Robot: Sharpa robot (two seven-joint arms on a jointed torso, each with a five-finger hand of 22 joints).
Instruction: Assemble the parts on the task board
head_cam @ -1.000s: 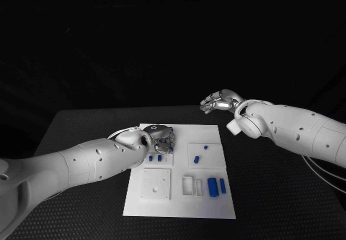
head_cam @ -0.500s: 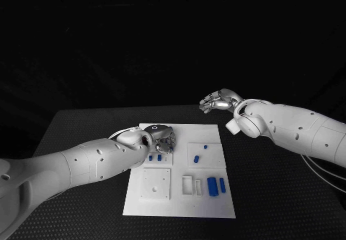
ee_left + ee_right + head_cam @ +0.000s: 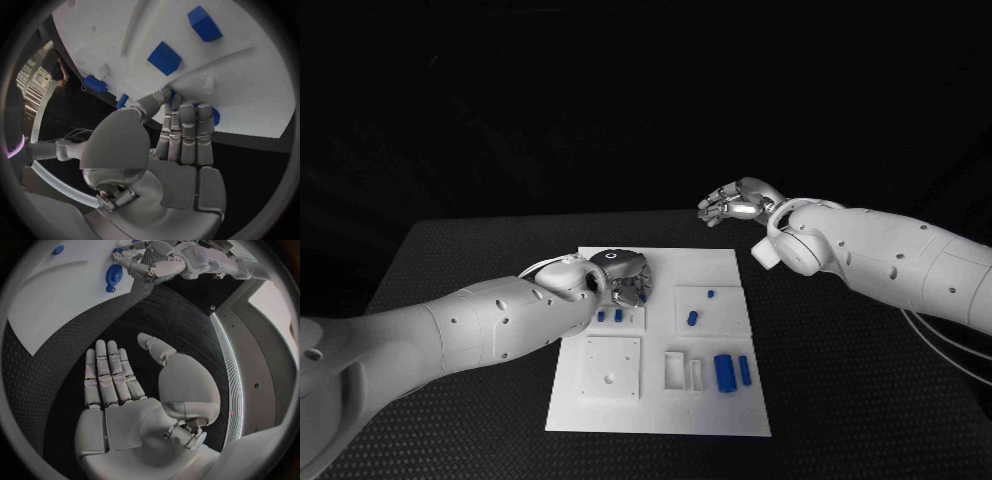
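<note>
My left hand works low over the far left corner of the white task board, which lies in the middle of the black counter; its fingers are drawn together and pressed down toward the board, and a blue part shows just behind their tips, though I cannot tell whether they grip it or only rest against it; I judge they are seating or picking a piece at that corner, which would explain the low, bent wrist. My right hand hangs raised beyond the board's far right edge, well apart from every part, its fingers straight and spread with nothing in the palm; I read that as keeping it out of the working hand's way. The other blue parts sit where the board's layout puts them: a pair of small ones just beside my left hand, two more on the flat square plate at the board's right side, and a longer block with a slim strip near the board's near right corner; the recesses beside them look unfilled, so by my reckoning the assembly is at an early stage, with most pieces not yet fitted.
</note>
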